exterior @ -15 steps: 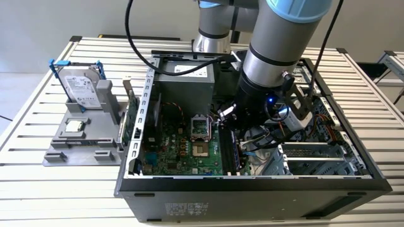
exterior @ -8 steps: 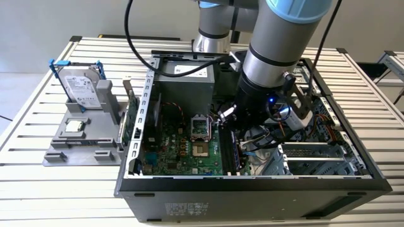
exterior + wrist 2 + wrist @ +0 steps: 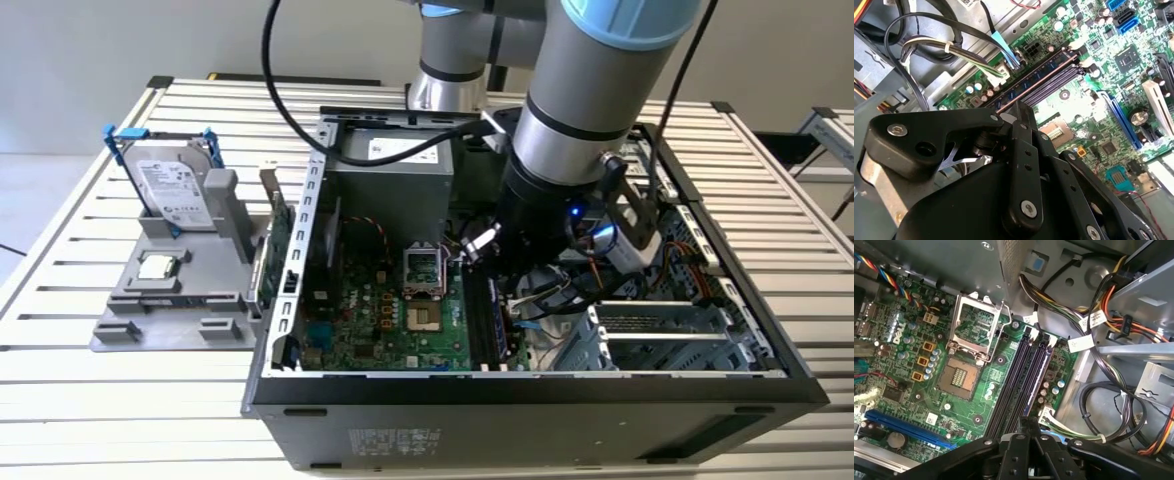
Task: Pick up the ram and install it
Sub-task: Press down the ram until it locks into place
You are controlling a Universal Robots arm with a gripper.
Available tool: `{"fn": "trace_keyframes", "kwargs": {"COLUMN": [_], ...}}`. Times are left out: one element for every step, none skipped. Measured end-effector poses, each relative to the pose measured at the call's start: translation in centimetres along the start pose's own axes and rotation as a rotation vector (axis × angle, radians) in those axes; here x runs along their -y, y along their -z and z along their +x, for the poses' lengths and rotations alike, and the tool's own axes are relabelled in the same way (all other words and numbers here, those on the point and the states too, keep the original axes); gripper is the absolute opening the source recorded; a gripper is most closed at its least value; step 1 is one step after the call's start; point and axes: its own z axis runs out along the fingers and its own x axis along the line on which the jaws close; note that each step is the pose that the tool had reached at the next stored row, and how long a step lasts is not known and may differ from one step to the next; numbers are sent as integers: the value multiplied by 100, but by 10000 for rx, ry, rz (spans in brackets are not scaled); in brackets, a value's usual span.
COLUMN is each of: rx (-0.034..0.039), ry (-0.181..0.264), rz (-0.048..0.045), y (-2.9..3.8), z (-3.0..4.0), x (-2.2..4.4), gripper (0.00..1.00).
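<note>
The ram (image 3: 1037, 377) is a thin dark blue stick standing on edge in the outermost black slot of the motherboard (image 3: 961, 405), beside the cable bundle. It runs from the white latch down under my fingertips. In the second wrist view the ram (image 3: 1046, 75) shows its long side with chips and a coppery edge. My gripper (image 3: 1027, 424) sits directly over it with its black fingers (image 3: 1021, 112) drawn together on the stick's top edge. In the exterior view the gripper (image 3: 514, 300) reaches down into the open computer case (image 3: 534, 385).
The empty black slots (image 3: 1014, 385) lie beside the ram, then the processor socket (image 3: 959, 377). Cable bundles (image 3: 1104, 345) and a drive cage crowd the other side. Outside the case at the exterior view's left, a grey holder (image 3: 167, 320) carries a hard drive (image 3: 171, 190) and a green card (image 3: 280, 245).
</note>
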Motion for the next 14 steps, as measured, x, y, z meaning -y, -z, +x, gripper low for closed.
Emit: {"fn": "trace_keyframes", "kwargs": {"rx": [0, 0, -1, -3, -4, -4, -5, -5, -7, -7, -9, -10, -10, -10], "ry": [67, 133, 199, 263, 327, 388, 450, 510, 573, 635, 697, 760, 821, 880], "rz": [1, 0, 1, 3, 5, 5, 6, 6, 8, 9, 11, 13, 12, 12], "y": [-1, -2, -3, -2, -3, -5, -5, -6, -7, -9, -10, -10, -13, -16], "z": [0, -1, -1, -1, -1, -2, -2, -2, -3, -3, -3, -3, -4, -4], "x": [0, -1, -2, -1, -2, -3, -3, -3, -4, -5, -5, -6, -7, -8], "gripper": [0, 0, 0, 0, 0, 0, 0, 0, 0, 0, 0, 0, 0, 0]}}
